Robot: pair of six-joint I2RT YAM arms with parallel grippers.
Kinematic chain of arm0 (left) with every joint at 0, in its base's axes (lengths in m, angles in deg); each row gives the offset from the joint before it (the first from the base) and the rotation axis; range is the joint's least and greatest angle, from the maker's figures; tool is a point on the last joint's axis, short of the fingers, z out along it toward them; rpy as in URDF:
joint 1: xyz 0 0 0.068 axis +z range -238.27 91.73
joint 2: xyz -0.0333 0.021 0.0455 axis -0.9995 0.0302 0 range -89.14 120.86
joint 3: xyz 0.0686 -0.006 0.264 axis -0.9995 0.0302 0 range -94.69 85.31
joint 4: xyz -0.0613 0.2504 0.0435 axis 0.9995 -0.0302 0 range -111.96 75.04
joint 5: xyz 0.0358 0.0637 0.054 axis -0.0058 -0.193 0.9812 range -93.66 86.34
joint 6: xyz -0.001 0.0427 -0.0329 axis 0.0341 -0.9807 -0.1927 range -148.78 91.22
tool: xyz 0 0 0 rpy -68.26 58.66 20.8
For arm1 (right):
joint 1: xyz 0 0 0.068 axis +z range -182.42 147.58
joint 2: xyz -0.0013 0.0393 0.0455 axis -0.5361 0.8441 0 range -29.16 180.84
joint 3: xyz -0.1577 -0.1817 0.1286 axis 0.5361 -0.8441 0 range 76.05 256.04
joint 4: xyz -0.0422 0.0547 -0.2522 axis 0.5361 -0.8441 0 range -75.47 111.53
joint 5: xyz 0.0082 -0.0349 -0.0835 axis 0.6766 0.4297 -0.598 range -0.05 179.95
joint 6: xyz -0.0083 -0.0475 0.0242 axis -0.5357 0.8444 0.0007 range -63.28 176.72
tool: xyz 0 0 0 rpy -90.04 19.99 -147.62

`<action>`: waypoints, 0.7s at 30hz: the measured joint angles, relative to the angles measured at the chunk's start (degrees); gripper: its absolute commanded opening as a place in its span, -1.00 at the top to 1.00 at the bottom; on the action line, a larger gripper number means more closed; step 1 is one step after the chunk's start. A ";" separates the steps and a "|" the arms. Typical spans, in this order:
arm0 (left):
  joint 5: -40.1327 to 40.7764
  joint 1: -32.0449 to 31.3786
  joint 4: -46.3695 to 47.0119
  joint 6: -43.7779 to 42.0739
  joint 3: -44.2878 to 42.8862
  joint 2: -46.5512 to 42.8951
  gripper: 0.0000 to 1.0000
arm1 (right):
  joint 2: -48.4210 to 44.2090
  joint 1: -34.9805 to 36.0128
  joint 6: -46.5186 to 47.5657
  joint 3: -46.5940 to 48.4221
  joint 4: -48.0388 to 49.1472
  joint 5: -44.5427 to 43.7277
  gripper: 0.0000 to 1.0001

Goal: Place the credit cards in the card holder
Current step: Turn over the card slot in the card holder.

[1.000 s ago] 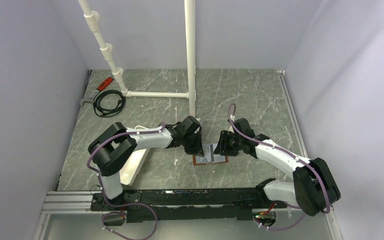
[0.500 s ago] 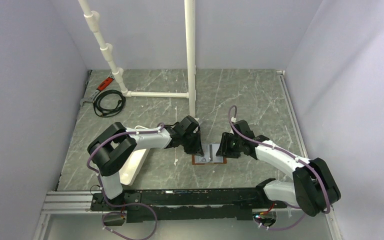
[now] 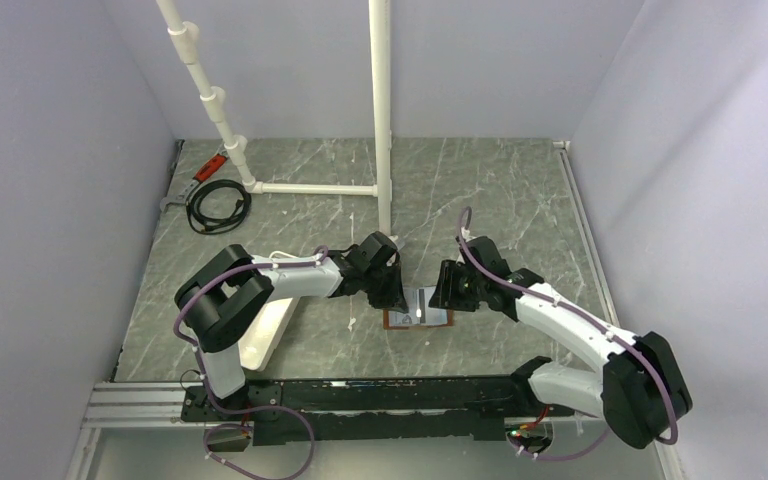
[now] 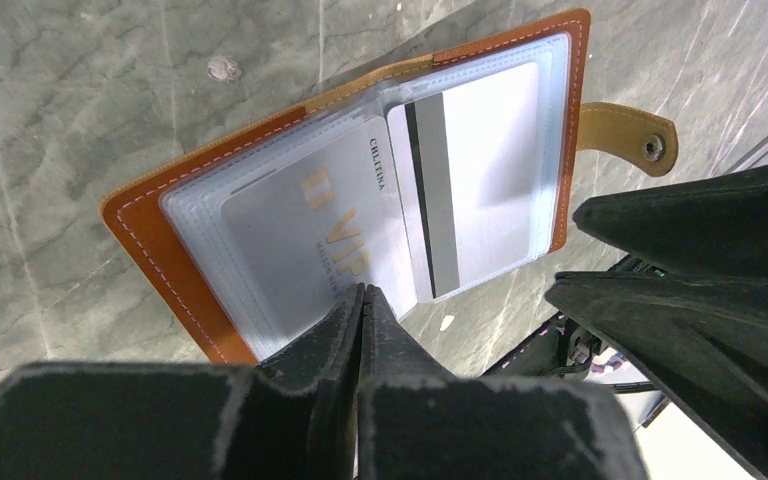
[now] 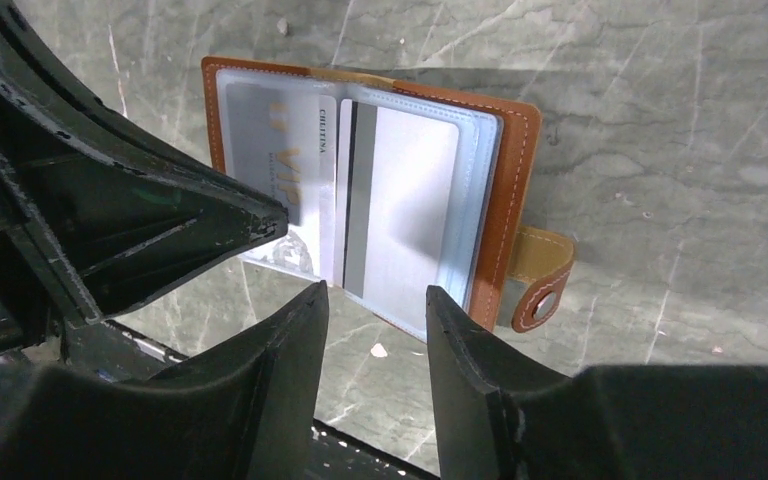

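The card holder (image 3: 421, 319) lies open on the table between the two grippers, with an orange-brown border (image 4: 138, 228) and clear sleeves. A grey-silver VIP card (image 4: 310, 215) sits in its left sleeve and a card with a dark stripe (image 4: 485, 165) in its right sleeve. Both also show in the right wrist view: the VIP card (image 5: 275, 150) and the striped card (image 5: 410, 190). My left gripper (image 4: 362, 292) is shut, its tip on the left sleeve's near edge. My right gripper (image 5: 375, 292) is open and empty, just above the holder's (image 5: 515, 190) near edge.
The holder's strap with a snap (image 5: 542, 290) sticks out on its right side. A long white tray (image 3: 265, 335) lies under the left arm. A white pipe frame (image 3: 380, 120) stands behind, with a black cable (image 3: 218, 205) and a red tool (image 3: 210, 165) at the far left.
My right arm has shifted a little and its gripper has come back slightly toward the holder. My left gripper has stayed on the holder.
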 measured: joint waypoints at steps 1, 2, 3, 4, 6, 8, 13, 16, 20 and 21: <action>0.00 0.00 0.00 0.00 0.00 0.00 0.87 | 0.50 0.00 -0.02 -0.17 0.35 0.28 0.14; 0.00 0.00 0.00 0.00 0.00 0.00 0.87 | 0.85 0.00 0.00 -0.39 0.66 0.35 0.14; 0.02 0.00 0.00 0.00 0.00 0.00 0.87 | 1.18 0.02 -0.02 -0.59 0.83 0.35 0.14; 0.02 0.00 0.00 -0.02 0.00 -0.02 0.87 | 1.64 0.04 0.00 -0.90 0.98 0.35 0.14; 0.02 0.00 0.00 0.00 0.00 -0.02 0.87 | 2.29 0.04 -0.02 -1.42 1.38 0.33 0.14; 0.02 0.00 0.00 0.00 0.00 -0.02 0.87 | 3.06 0.04 0.00 -2.10 1.86 0.33 0.13; 0.00 0.00 0.02 0.02 0.00 -0.02 0.87 | 4.57 0.04 -0.02 -3.19 3.50 0.68 0.12; 0.00 0.00 0.02 0.00 0.00 -0.02 0.87 | 5.49 0.04 -0.04 -3.50 4.92 1.77 0.11; 0.00 0.00 0.02 0.02 0.02 -0.02 0.87 | 7.39 0.04 -0.52 -3.52 7.23 3.10 0.08; 0.00 0.00 0.02 0.02 0.02 -0.02 0.87 | 7.76 0.04 -0.70 -3.52 7.74 3.50 0.07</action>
